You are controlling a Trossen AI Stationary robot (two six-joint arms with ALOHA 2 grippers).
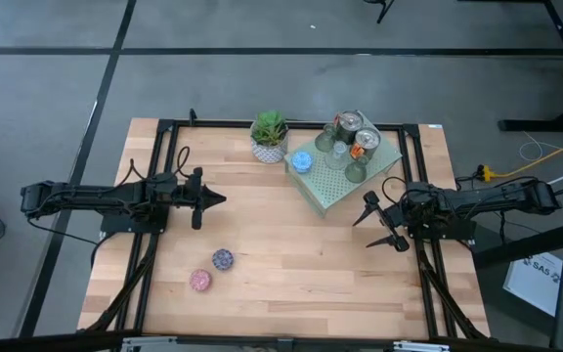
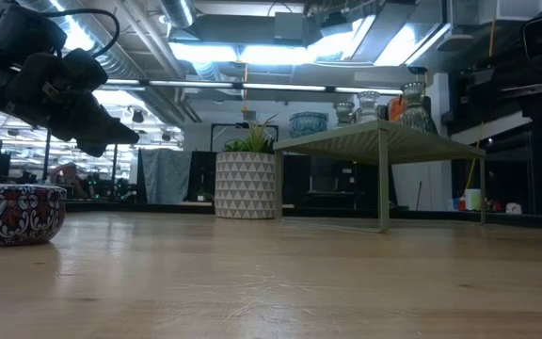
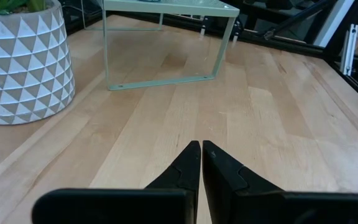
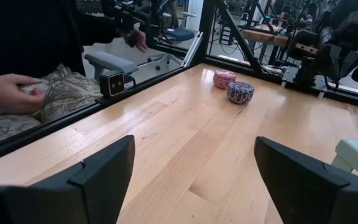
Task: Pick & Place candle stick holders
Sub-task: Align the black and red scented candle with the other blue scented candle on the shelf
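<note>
A pink holder [image 1: 199,281] and a purple mosaic holder [image 1: 223,259] stand on the wooden table near its front left; the right wrist view shows the pink holder [image 4: 224,78] and the mosaic holder [image 4: 240,92] side by side. A blue holder [image 1: 302,161], two shiny silver-copper ones [image 1: 349,123] [image 1: 365,145] and clear glass ones [image 1: 336,156] stand on the pale green perforated slab [image 1: 332,191] at the back right. My left gripper [image 1: 221,200] [image 3: 201,147] hovers shut at mid-left. My right gripper [image 1: 363,233] [image 4: 194,152] hovers open at the right, in front of the slab, holding nothing.
A green plant in a white patterned pot [image 1: 269,137] [image 3: 23,68] stands at the back, left of the slab. The slab rests on thin legs [image 3: 107,56] above the table. A person's hand [image 4: 5,90] shows beyond the table's near edge. Bare wood lies between the two grippers.
</note>
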